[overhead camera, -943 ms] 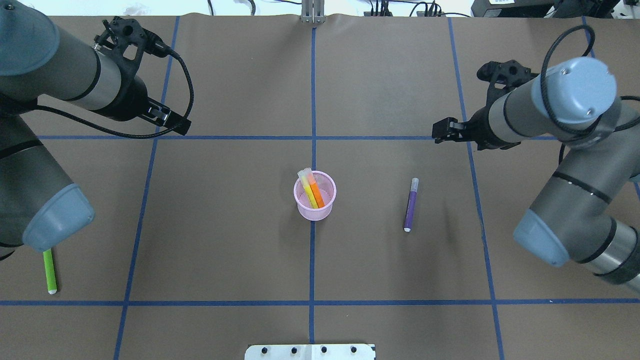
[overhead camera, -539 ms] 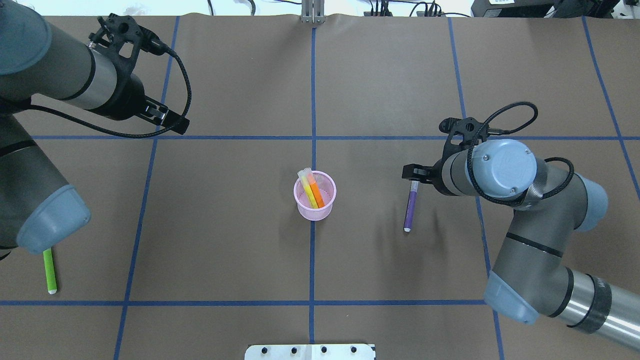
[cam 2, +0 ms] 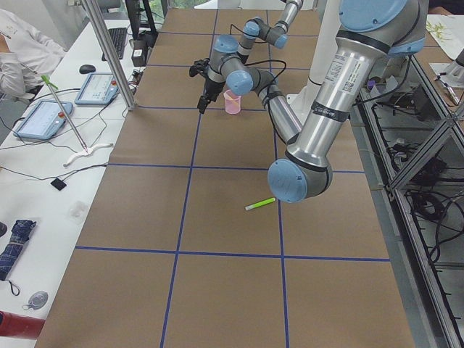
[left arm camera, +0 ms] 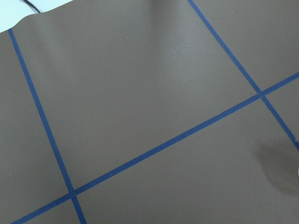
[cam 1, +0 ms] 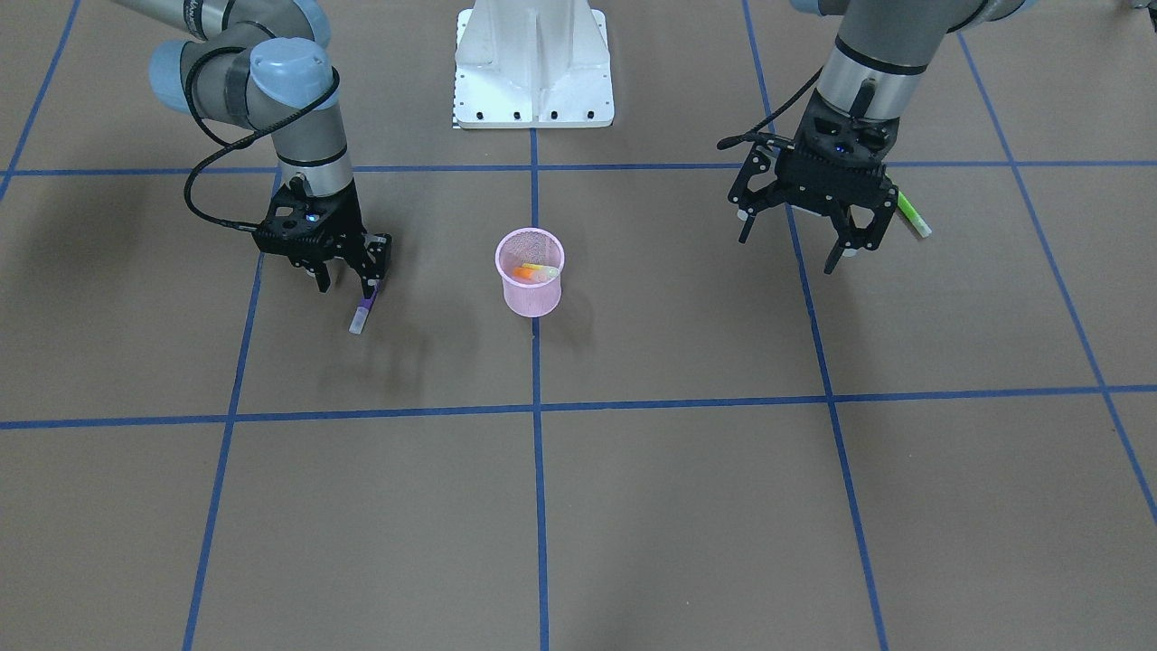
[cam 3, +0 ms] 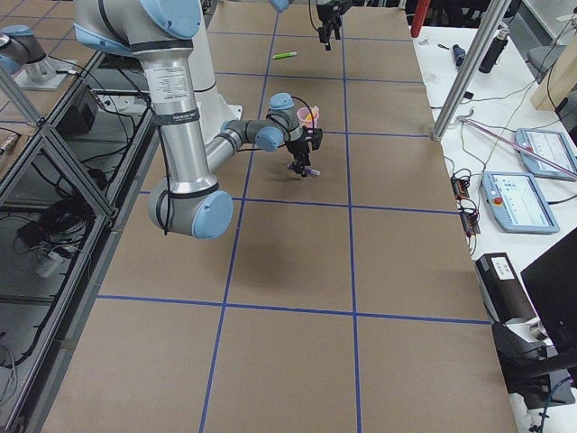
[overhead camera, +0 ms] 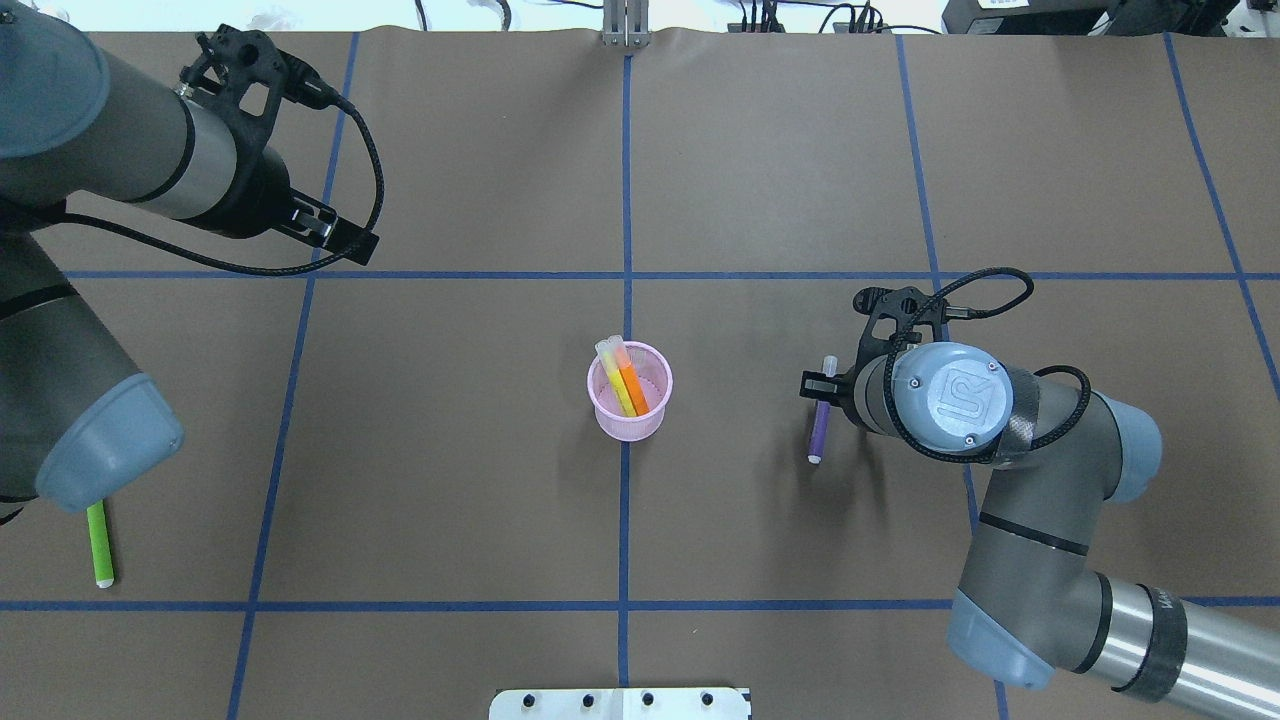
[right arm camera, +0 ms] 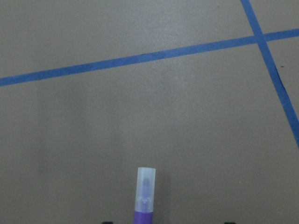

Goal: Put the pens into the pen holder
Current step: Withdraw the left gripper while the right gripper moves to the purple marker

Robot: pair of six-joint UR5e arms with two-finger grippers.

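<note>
Down low, the right gripper (cam 1: 351, 280) straddles the slim purple pen (overhead camera: 819, 430), its fingers parted on either side of the barrel and not clamping it. The pen lies right of the pink wire-mesh pen holder (overhead camera: 630, 428), which holds the yellow pen (overhead camera: 615, 385) and orange pen (overhead camera: 633, 388). The left gripper (cam 1: 788, 246) hangs splayed wide, and the green pen (overhead camera: 98, 545) lies far left.

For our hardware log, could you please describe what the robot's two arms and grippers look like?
The left arm and right arm are grey-and-silver tubes with pale blue joint caps; one right-arm cap bears a UR logo. The left gripper and right gripper are black, skeletal, two-fingered, each fed by a looping black cable.
</note>
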